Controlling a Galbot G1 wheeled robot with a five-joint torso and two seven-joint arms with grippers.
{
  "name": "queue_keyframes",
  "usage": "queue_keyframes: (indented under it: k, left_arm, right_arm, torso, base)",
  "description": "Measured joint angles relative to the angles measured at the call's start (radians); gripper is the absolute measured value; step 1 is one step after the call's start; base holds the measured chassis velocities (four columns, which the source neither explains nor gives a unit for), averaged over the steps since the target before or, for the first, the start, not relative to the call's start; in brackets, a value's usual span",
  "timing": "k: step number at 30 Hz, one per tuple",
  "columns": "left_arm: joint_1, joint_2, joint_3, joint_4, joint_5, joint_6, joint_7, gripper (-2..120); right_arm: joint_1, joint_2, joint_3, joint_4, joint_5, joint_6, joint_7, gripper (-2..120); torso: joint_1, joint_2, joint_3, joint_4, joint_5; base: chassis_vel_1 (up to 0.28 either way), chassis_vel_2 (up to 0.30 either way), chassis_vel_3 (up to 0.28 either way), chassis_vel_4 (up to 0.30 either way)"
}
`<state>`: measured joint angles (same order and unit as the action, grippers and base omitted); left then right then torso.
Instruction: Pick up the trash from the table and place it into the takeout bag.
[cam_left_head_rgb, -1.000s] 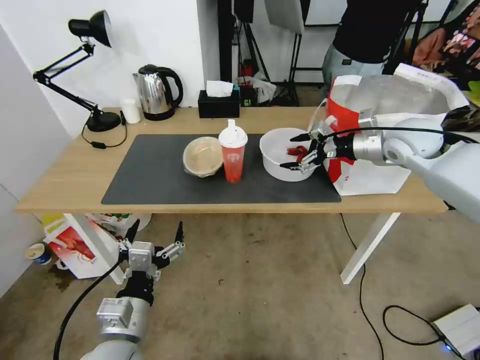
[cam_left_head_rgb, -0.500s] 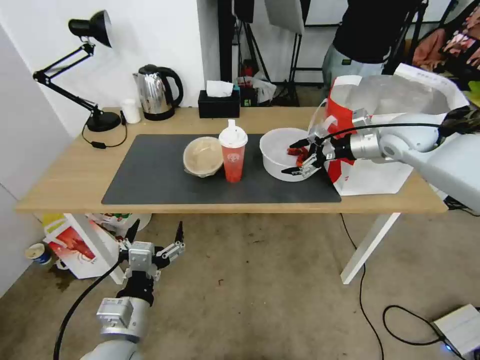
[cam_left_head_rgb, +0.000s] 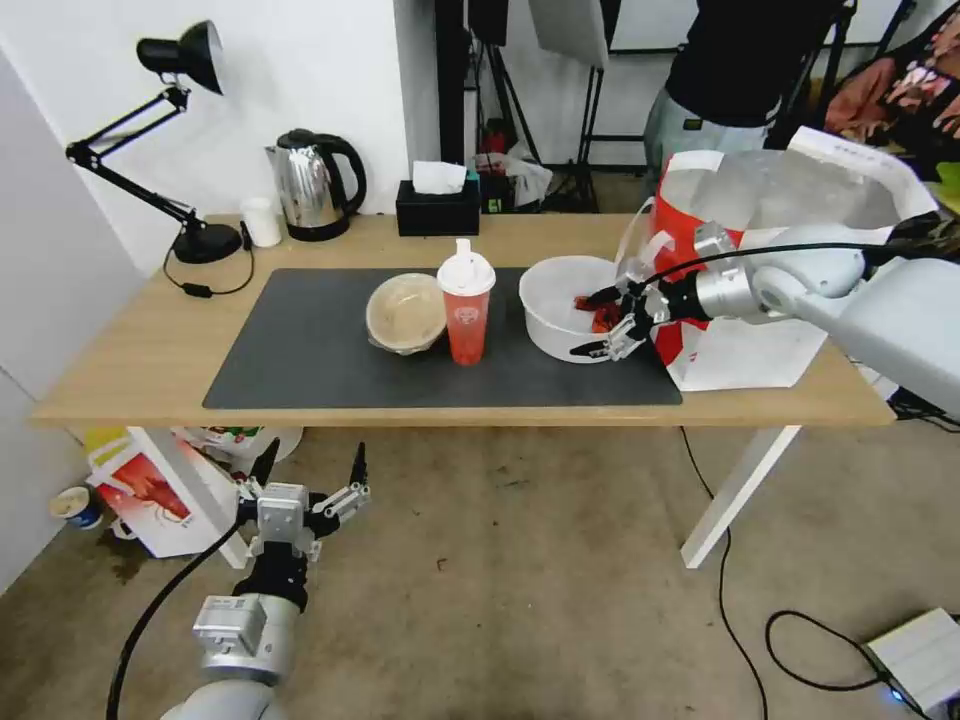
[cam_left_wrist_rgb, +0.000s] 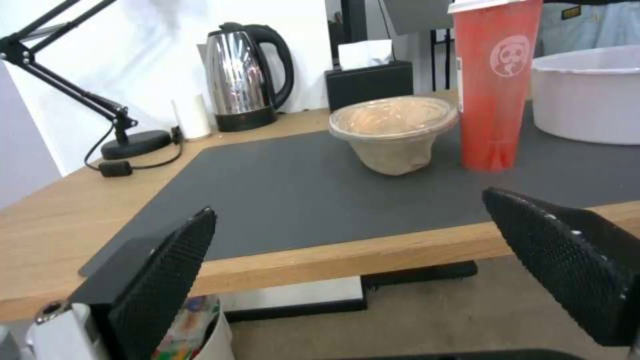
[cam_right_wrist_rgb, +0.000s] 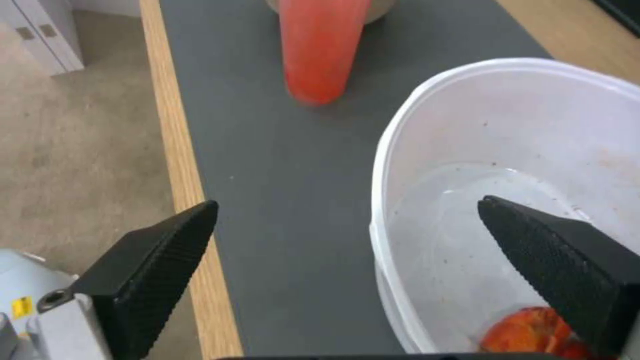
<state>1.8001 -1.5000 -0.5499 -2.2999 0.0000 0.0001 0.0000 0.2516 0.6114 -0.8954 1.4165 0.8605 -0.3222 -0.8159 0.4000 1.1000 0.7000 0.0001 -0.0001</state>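
On the table (cam_left_head_rgb: 130, 370), the trash stands in a row on the dark mat (cam_left_head_rgb: 300, 350): a beige lidded container (cam_left_head_rgb: 405, 312), a red white-lidded cup (cam_left_head_rgb: 466, 310) and a white bowl (cam_left_head_rgb: 555, 310) holding red crayfish shells (cam_left_head_rgb: 597, 312). My right gripper (cam_left_head_rgb: 588, 323) is open at the bowl's right rim. In the right wrist view the right gripper (cam_right_wrist_rgb: 347, 205) straddles the rim of the bowl (cam_right_wrist_rgb: 533, 125), one finger inside above the shells (cam_right_wrist_rgb: 527, 330), one outside over the mat. The takeout bag (cam_left_head_rgb: 745, 355) stands open just right of the bowl. My left gripper (cam_left_head_rgb: 313, 455) is held open in front of the table's front edge.
A desk lamp (cam_left_head_rgb: 185, 150), small white cup (cam_left_head_rgb: 262, 220), kettle (cam_left_head_rgb: 315, 185) and black tissue box (cam_left_head_rgb: 437, 210) line the table's back edge. A smaller crayfish-printed bag (cam_left_head_rgb: 150, 500) sits on the floor under the left end. Cables trail on the floor at the right.
My right gripper has sunk and shifted slightly toward the bowl's near right rim, still open. The left arm and the trash have not moved.
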Motion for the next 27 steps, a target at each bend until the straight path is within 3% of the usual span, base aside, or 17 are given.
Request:
queue_keyframes:
  k: [11,27]
  left_arm:
    - [0.0,0.0,0.0,0.0,0.0,0.0,0.0,100]
    - [0.0,0.0,0.0,0.0,0.0,0.0,0.0,100]
  right_arm:
    - [0.016,0.061,-0.035,-0.074,-0.019,0.001,-0.01,100]
    - [0.009,0.081,-0.037,-0.109,-0.036,0.004,-0.017,100]
  torso:
    - [0.0,0.0,0.0,0.0,0.0]
    - [0.0,0.0,0.0,-0.0001,0.0001]
  base:
    - [0.0,0.0,0.0,0.0]
    - [0.0,0.0,0.0,0.0]
